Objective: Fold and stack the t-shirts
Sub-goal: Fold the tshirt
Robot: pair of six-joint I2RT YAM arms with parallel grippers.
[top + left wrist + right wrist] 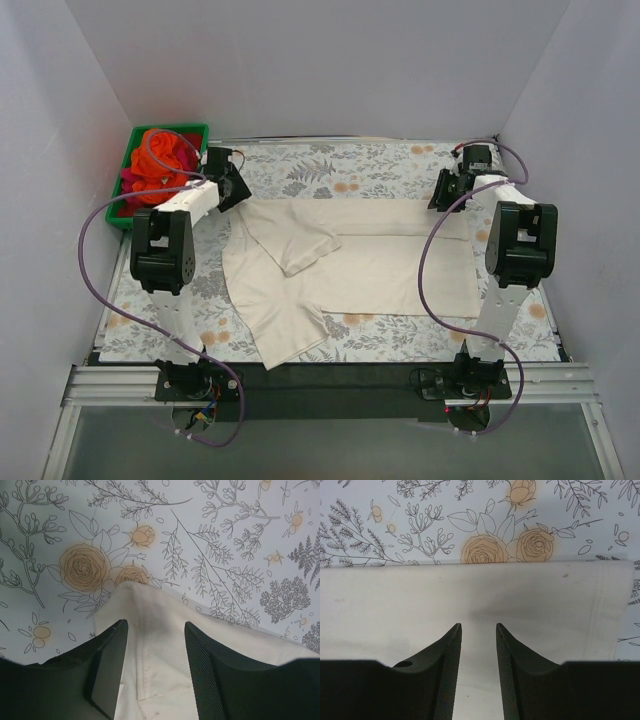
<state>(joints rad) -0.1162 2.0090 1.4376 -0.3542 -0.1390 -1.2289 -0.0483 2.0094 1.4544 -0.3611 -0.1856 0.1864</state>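
Observation:
A large cream t-shirt (380, 265) lies spread on the floral tablecloth (330, 165), its left side folded over into a loose flap. My left gripper (237, 190) hovers at the shirt's far left corner. In the left wrist view that gripper (156, 625) is open, and a seamed cream edge (145, 600) lies flat under the gap. My right gripper (443, 195) is at the shirt's far right corner. Its wrist view shows the right gripper (478, 626) open a little above flat cream cloth (395, 600), with nothing pinched. An orange t-shirt (165, 150) and a red-magenta t-shirt (135, 185) lie bunched in a bin.
The green bin (170, 128) stands at the far left corner, just beyond my left arm. White walls close in the table on three sides. Purple cables loop from both arms. A black rail (320, 378) runs along the near edge.

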